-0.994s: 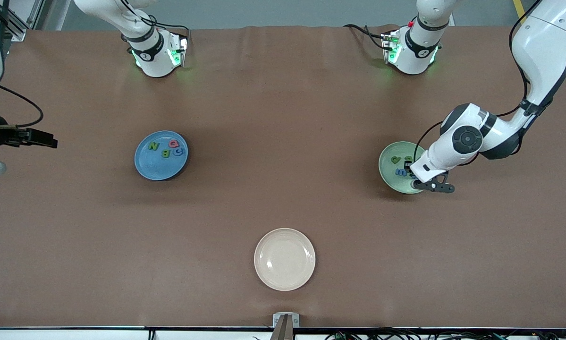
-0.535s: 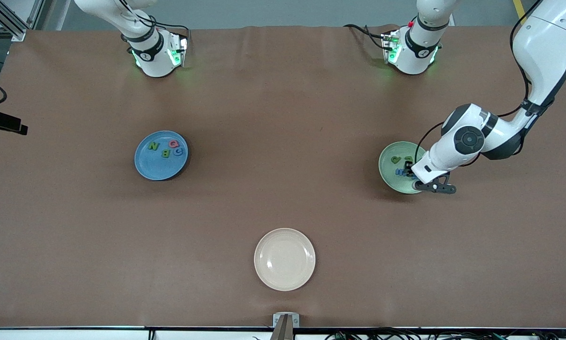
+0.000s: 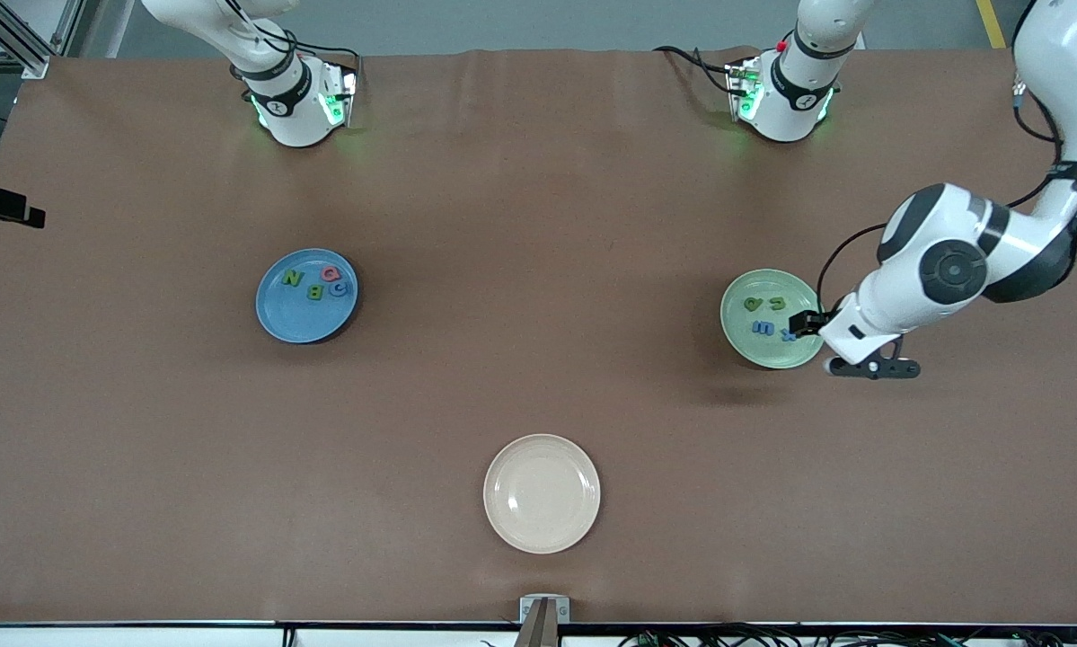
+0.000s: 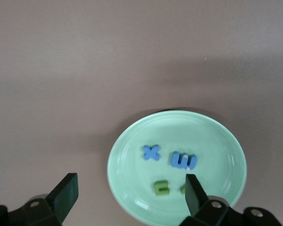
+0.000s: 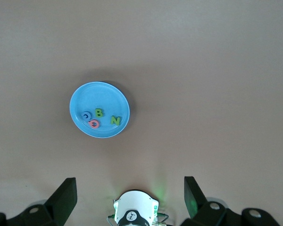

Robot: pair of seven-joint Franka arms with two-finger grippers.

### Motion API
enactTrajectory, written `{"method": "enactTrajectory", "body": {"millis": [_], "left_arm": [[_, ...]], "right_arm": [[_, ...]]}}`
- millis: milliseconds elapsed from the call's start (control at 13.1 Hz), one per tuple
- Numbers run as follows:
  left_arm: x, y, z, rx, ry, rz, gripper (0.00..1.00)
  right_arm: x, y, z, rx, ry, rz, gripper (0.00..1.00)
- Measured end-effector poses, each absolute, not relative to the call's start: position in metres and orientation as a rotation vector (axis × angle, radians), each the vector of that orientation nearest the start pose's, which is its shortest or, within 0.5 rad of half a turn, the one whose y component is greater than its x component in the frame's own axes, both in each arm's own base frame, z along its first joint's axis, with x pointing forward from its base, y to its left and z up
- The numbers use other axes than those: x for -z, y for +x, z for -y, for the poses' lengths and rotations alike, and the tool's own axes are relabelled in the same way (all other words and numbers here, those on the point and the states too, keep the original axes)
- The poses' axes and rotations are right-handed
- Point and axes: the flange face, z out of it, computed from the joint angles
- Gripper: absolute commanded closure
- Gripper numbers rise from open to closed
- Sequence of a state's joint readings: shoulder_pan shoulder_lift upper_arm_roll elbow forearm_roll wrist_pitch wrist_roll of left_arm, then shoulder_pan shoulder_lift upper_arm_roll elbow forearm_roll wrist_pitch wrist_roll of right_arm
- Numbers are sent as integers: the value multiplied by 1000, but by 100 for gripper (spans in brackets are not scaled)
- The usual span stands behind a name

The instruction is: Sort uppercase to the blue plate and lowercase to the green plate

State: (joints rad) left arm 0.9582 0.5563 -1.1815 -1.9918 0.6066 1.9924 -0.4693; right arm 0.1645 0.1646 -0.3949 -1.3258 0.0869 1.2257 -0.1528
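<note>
The blue plate (image 3: 288,316) holds the uppercase letters: green N (image 3: 293,278), red Q (image 3: 330,272), green B (image 3: 315,292) and blue C (image 3: 339,288). On the green plate (image 3: 746,345) lie the lowercase letters: two green ones (image 3: 753,304), a blue three-pronged one (image 3: 762,328) and a blue x (image 3: 788,335). My left gripper (image 3: 808,323) hangs open and empty over that plate's rim at the left arm's end; in the left wrist view (image 4: 130,195) the x (image 4: 151,152) lies free. My right gripper (image 5: 129,197) is open and empty, high above the table, looking down on the blue plate (image 5: 96,96).
An empty cream plate (image 3: 542,493) sits near the front camera at mid-table. The two arm bases (image 3: 294,103) stand along the edge farthest from that camera. Only a black tip (image 3: 4,206) of the right arm shows at the table's edge.
The left gripper opened, left the blue x on the green plate and drew back toward the left arm's end. The right arm pulled away toward its table edge.
</note>
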Motion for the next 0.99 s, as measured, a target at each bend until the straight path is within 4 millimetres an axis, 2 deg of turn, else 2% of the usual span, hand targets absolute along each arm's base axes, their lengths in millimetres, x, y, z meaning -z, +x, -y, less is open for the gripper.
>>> {"method": "enactTrajectory", "body": {"millis": [153, 306, 535, 764, 994], "left_arm": [[-351, 580, 54, -209, -3091, -20, 0], [-369, 589, 53, -196, -3125, 24, 0], [-370, 591, 50, -198, -3133, 26, 0], [-369, 592, 23, -224, -3174, -44, 1], [-378, 593, 7, -251, -3247, -106, 1]], "right_arm": [[-625, 557, 84, -371, -3051, -55, 0], [-629, 557, 77, -361, -3053, -35, 0], [-644, 546, 80, -328, -3050, -28, 0], [-653, 529, 76, -325, -3036, 5, 0], [-654, 513, 67, -304, -3053, 46, 0]]}}
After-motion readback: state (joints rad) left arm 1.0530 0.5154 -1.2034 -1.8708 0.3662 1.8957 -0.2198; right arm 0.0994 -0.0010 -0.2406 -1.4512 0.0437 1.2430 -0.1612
